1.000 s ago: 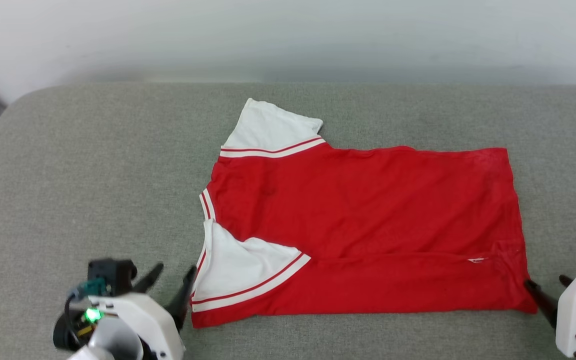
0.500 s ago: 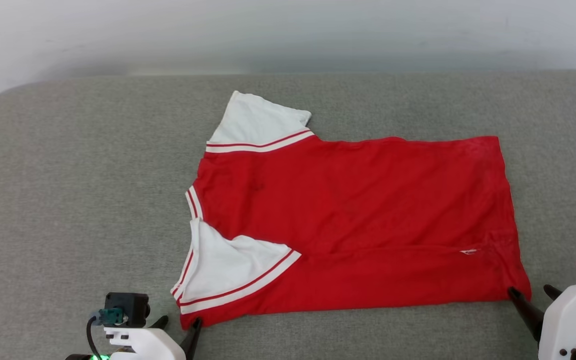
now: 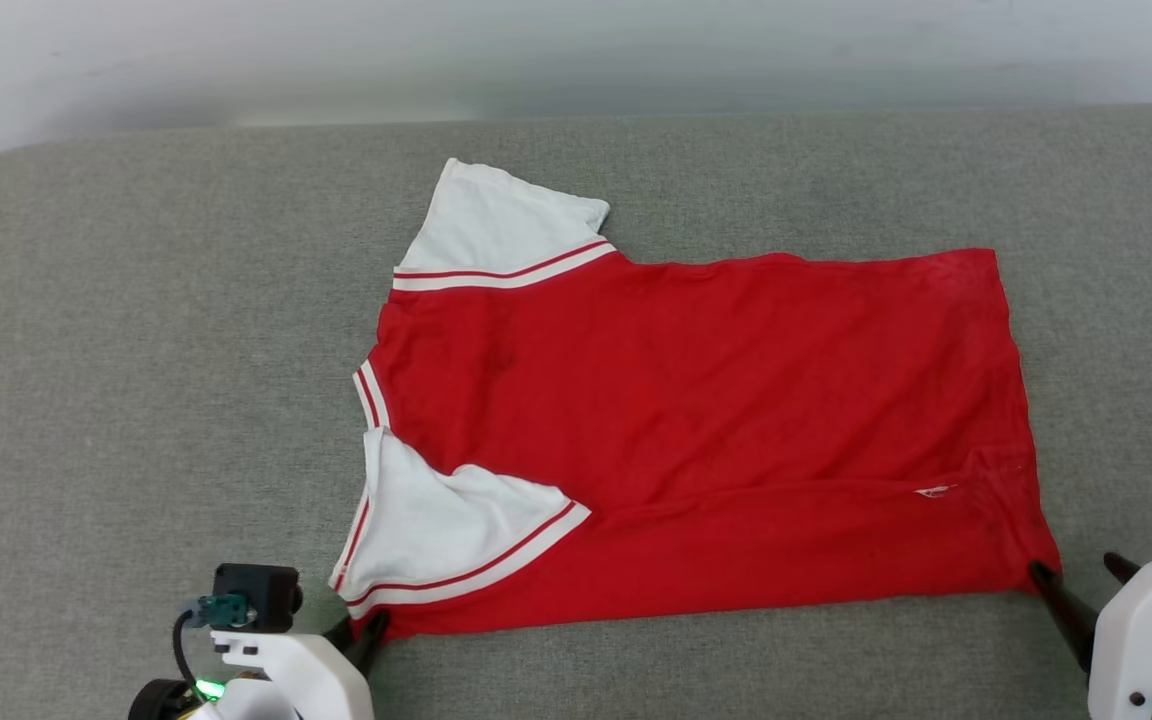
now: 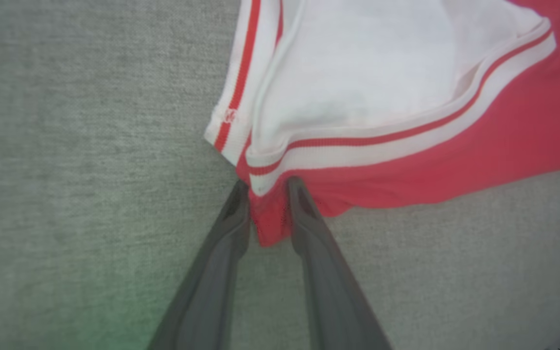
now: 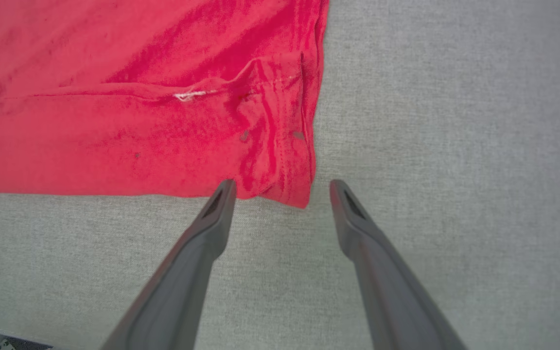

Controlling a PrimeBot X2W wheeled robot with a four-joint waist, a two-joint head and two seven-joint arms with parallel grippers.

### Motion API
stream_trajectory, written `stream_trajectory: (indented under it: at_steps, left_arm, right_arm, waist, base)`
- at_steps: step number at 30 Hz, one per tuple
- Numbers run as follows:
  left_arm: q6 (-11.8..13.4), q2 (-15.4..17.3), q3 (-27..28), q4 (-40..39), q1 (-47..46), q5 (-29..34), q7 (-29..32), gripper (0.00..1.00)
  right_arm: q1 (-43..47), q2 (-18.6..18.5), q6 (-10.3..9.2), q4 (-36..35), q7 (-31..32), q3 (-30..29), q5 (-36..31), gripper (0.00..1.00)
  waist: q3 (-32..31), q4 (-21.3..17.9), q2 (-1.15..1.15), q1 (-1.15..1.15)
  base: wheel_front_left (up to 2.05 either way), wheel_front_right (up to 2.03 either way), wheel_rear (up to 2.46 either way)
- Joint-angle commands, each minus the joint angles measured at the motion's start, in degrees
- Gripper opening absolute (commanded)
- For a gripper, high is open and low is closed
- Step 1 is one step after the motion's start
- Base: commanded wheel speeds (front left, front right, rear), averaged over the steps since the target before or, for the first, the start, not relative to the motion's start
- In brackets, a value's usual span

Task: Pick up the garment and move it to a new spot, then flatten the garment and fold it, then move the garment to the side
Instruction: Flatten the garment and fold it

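Note:
The garment (image 3: 696,400) lies spread on the grey cushion, plain red side up, with its white sleeves to the left and its near edge folded over. No letters show. My left gripper (image 3: 361,628) sits at the near-left corner. In the left wrist view, the left gripper (image 4: 269,187) is closing on a red tip of the garment (image 4: 455,160) just below the striped sleeve trim. My right gripper (image 3: 1074,566) is at the near-right hem corner. Seen from the right wrist, the right gripper (image 5: 283,183) is open, and the corner of the garment (image 5: 114,97) reaches between its fingertips.
The grey cushion (image 3: 136,350) stretches wide on all sides of the shirt, with a rounded far-left corner. A pale wall (image 3: 576,50) runs behind its far edge. A small white tag (image 3: 934,491) shows near the fold.
The head camera has shifted, so the whole picture slid. My left gripper went from wide open beside the sleeve to half open and closing on the near-left corner. The right gripper stays open at the hem corner.

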Motion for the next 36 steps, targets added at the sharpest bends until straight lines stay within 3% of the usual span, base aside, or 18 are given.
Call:
stream_trajectory:
  at_steps: [1, 12, 26, 27, 28, 29, 30, 36]
  left_arm:
    - [-0.94, -2.06, -2.32, 2.37, 1.19, -0.31, 1.08, 0.00]
    - [-2.42, -1.10, 0.56, -6.85, -1.70, 0.83, -5.52, 0.00]
    - [-1.47, 0.12, 0.44, -13.43, -1.95, 2.46, -5.73, 0.00]
    - [-1.94, -0.29, 0.08, -12.99, -2.11, 1.92, -5.47, 0.00]
    - [-2.19, -0.24, -0.07, -12.64, -2.25, 1.87, -5.35, 0.00]
    - [-2.35, -0.17, -0.26, -12.33, -2.42, 1.92, -5.18, 0.00]
    - [-2.36, -0.06, -0.39, -12.00, -2.51, 1.89, -4.96, 0.00]
    - [-2.45, 1.35, -1.01, -10.11, -1.24, 1.37, -3.12, 0.00]
  right_arm:
    - [-0.81, -1.02, -0.03, -0.20, -0.50, 0.18, -0.42, 1.00]
    - [-2.41, -2.21, -0.02, 7.21, 0.37, -0.54, -3.79, 1.00]
    - [-4.58, -0.79, -0.01, 17.35, -1.45, 0.74, -7.51, 1.00]
    - [-3.94, -0.76, 0.00, 19.65, -0.90, 1.78, -6.62, 0.96]
    - [-3.61, -0.87, 0.00, 20.35, -0.55, 1.97, -6.26, 0.47]
    - [-3.38, -1.01, -0.01, 20.88, -0.29, 1.96, -6.05, 0.13]
    - [-3.28, -1.27, -0.01, 21.27, -0.26, 1.83, -5.81, 0.00]
    - [-3.08, -2.65, -0.06, 20.64, -1.41, -0.24, -5.16, 0.00]
  waist:
    - [-0.41, 0.43, 0.00, 0.01]
    - [-1.25, 4.25, 0.00, 0.01]
    - [0.89, 6.81, 0.00, 0.01]
    - [1.25, 7.12, 0.00, 0.01]
    - [1.29, 7.20, 0.00, 0.01]
    - [1.29, 7.27, 0.00, 0.01]
    - [1.27, 7.29, 0.00, 0.01]
    - [-0.62, 6.88, 0.00, 0.01]
  base:
    - [0.00, 0.00, 0.00]
    - [0.00, 0.00, 0.00]
    - [0.00, 0.00, 0.00]
    - [0.00, 0.00, 0.00]
    - [0.00, 0.00, 0.00]
    - [0.00, 0.00, 0.00]
    - [0.00, 0.00, 0.00]
    - [0.00, 0.00, 0.00]
